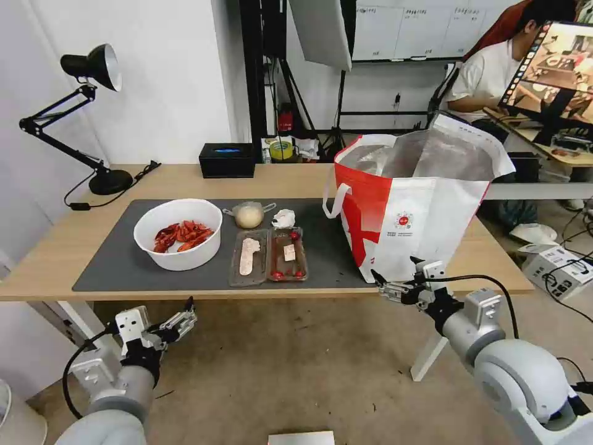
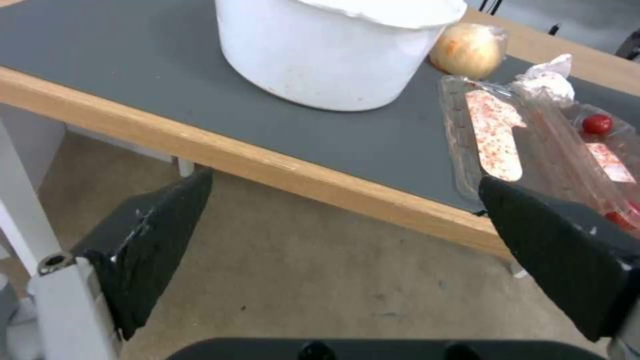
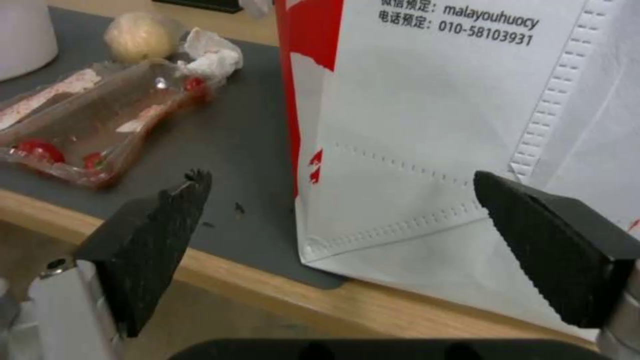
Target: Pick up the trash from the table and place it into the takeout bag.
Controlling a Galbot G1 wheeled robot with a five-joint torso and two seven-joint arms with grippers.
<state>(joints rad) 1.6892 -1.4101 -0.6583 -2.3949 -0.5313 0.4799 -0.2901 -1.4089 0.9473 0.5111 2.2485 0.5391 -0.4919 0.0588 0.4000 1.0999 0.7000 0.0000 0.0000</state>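
On the table's (image 1: pixel 74 241) dark grey mat (image 1: pixel 117 262) lies the trash: a white bowl (image 1: pixel 178 233) of red crayfish shells, a small clear bag with a beige ball (image 1: pixel 249 214), a crumpled tissue (image 1: pixel 283 218) and a clear hinged tray (image 1: pixel 269 256) with scraps. The red-and-white takeout bag (image 1: pixel 414 204) stands open at the mat's right end. My left gripper (image 1: pixel 185 315) hangs open just in front of the table's front edge, a little above the top, facing the bowl (image 2: pixel 333 55) and tray (image 2: pixel 507 135). My right gripper (image 1: pixel 382 288) is open at the front edge, just before the takeout bag's (image 3: pixel 427 125) lower corner.
A black desk lamp (image 1: pixel 92 68) stands at the table's back left and a black box (image 1: pixel 227 159) at the back middle. A white table leg (image 1: pixel 429 358) stands under my right arm. A cardboard box (image 1: pixel 559 269) lies on the floor at the right.
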